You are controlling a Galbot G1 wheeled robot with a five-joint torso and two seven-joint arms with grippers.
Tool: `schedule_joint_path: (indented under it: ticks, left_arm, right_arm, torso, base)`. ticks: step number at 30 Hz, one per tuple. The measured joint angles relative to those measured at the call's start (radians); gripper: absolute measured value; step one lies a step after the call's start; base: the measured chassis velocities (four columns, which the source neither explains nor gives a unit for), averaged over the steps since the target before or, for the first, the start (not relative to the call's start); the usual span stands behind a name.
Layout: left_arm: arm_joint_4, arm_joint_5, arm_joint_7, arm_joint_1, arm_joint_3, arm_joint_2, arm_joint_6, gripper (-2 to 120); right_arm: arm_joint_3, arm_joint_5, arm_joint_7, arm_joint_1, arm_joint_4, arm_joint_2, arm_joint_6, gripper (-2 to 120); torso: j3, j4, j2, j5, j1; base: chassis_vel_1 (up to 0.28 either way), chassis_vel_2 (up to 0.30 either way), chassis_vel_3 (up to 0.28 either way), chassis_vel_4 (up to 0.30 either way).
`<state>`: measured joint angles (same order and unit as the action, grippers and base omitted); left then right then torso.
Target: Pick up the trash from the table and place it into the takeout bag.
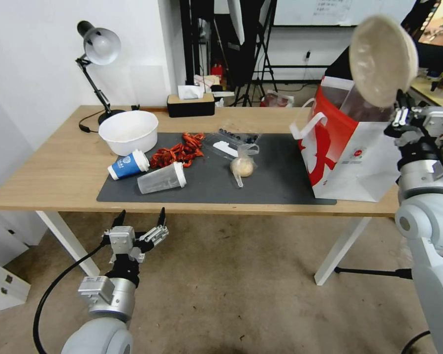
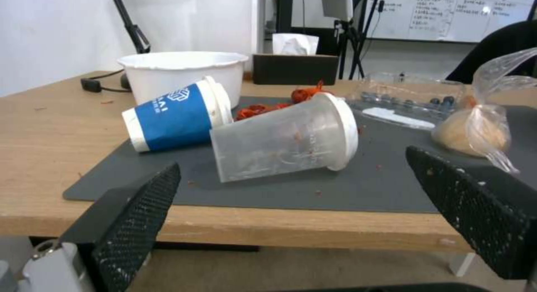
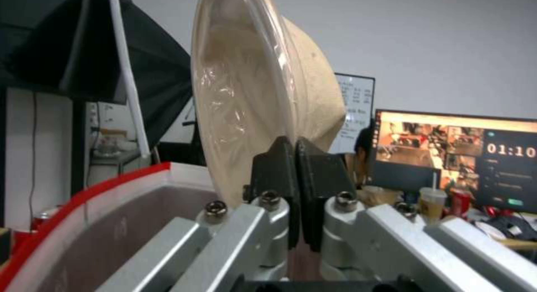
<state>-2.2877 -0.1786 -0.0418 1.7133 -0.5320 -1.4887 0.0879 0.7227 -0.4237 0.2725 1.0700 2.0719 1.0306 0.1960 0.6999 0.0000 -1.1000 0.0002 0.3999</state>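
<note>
My right gripper (image 1: 401, 102) is shut on the rim of a round clear-lidded bowl (image 1: 382, 60), holding it on edge above the open top of the takeout bag (image 1: 352, 147). In the right wrist view the bowl (image 3: 246, 103) stands upright in the closed fingers (image 3: 274, 166), over the bag's red rim (image 3: 84, 191). On the table's dark mat (image 1: 275, 182) lie a blue cup (image 1: 128, 164), a white-lidded clear cup (image 1: 161, 178), red shells (image 1: 179, 151) and a clear bag with a beige ball (image 1: 242, 166). My left gripper (image 1: 139, 222) hangs open in front of the table's front edge, facing the cups (image 2: 280, 136).
A white tub (image 1: 128, 132) stands at the mat's back left corner, with a desk lamp (image 1: 98, 54) and a tissue box (image 1: 190, 102) behind. A clear tray of dark berries (image 1: 234, 140) lies beside the shells. White table legs (image 1: 337, 250) stand below.
</note>
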Motion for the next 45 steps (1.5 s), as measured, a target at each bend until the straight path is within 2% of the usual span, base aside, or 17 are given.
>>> schedule_joint_path:
  ticks: [2,5,6,8,10,13,14,17,19,21,22,25,28,38,45]
  left_arm:
    - [0.000,0.000,0.000,0.001,0.000,0.001,0.000,100]
    - [-0.004,0.000,0.000,0.001,0.000,0.003,0.000,100]
    - [-0.004,0.000,0.000,0.001,0.000,0.003,0.000,100]
    - [-0.005,0.001,0.001,0.001,-0.001,0.005,0.000,100]
    - [-0.005,0.001,0.001,0.002,-0.001,0.005,0.000,100]
    - [-0.006,0.000,0.001,0.002,-0.001,0.006,0.000,100]
    - [-0.006,0.000,0.001,0.002,-0.001,0.006,0.000,100]
    - [-0.006,0.000,0.001,0.001,-0.002,0.007,0.000,100]
    - [-0.006,0.000,0.001,0.001,-0.002,0.007,0.000,100]
    - [-0.006,0.000,0.001,0.001,-0.002,0.009,0.000,100]
    - [-0.006,0.000,0.001,0.001,-0.002,0.009,0.000,100]
    - [-0.006,-0.001,0.001,0.001,-0.002,0.009,-0.002,100]
    - [-0.006,-0.001,0.001,0.002,-0.002,0.009,-0.004,100]
    - [-0.006,-0.001,0.001,0.006,-0.003,0.012,-0.012,100]
    - [-0.003,0.000,0.001,0.006,-0.001,0.010,-0.015,100]
  right_arm:
    - [0.001,0.000,0.005,0.003,0.003,0.000,0.006,6]
    - [0.001,-0.002,0.018,0.007,0.007,0.003,0.017,22]
    - [0.001,-0.002,0.018,0.007,0.007,0.003,0.017,22]
    - [0.001,-0.006,0.024,0.008,0.010,0.003,0.023,32]
    - [0.001,-0.011,0.024,0.008,0.012,0.003,0.023,35]
    - [-0.002,-0.101,0.013,0.007,0.031,0.002,-0.005,50]
    - [-0.002,-0.101,0.013,0.007,0.031,0.002,-0.005,50]
    - [-0.018,-0.278,-0.048,0.021,0.093,0.000,-0.072,65]
    - [-0.020,-0.292,-0.056,0.025,0.102,0.000,-0.078,67]
    - [-0.049,-0.340,-0.109,0.068,0.151,0.003,-0.114,79]
    - [-0.049,-0.340,-0.109,0.068,0.151,0.003,-0.114,79]
    - [-0.099,-0.320,-0.143,0.129,0.191,0.014,-0.131,93]
    - [-0.132,-0.275,-0.159,0.167,0.196,0.027,-0.145,99]
    - [-0.195,-0.014,-0.137,0.324,0.150,0.065,-0.243,100]
    - [-0.237,0.117,-0.050,0.459,0.097,0.099,-0.335,100]
  torso:
    - [0.000,0.0001,0.000,-0.0002,0.000]
    - [0.000,0.0001,0.000,-0.0002,0.000]
    - [0.000,0.0001,0.000,-0.0002,0.000]
    - [0.000,0.0001,0.000,-0.0002,0.000]
    - [0.000,0.0000,0.000,-0.0002,0.000]
    - [0.000,0.0000,0.000,-0.0001,0.000]
    - [0.000,0.0000,0.000,-0.0001,0.000]
    - [0.000,0.0002,0.000,-0.0005,0.000]
    - [0.000,0.0002,0.000,-0.0006,0.000]
    - [0.000,0.0001,0.000,-0.0005,0.000]
    - [0.000,0.0001,0.000,-0.0005,0.000]
    - [0.000,0.0000,0.000,-0.0005,0.000]
    - [0.000,0.0001,0.000,-0.0002,0.000]
    - [0.000,0.0000,0.000,-0.0003,0.000]
    - [0.000,0.0000,0.000,-0.0001,0.000]
  base:
    - [0.000,0.000,0.000,0.000]
    - [0.000,0.000,0.000,0.000]
    - [0.000,0.000,0.000,0.000]
    - [0.000,0.000,0.000,0.000]
    - [0.000,0.000,0.000,0.000]
    - [0.000,0.000,0.000,0.000]
    - [0.000,0.000,0.000,0.000]
    - [0.000,0.000,0.000,0.000]
    - [0.000,0.000,0.000,0.000]
    - [0.000,0.000,0.000,0.000]
    - [0.000,0.000,0.000,0.000]
    - [0.000,0.000,0.000,0.000]
    - [0.000,0.000,0.000,0.000]
    - [0.000,0.000,0.000,0.000]
    - [0.000,0.000,0.000,0.000]
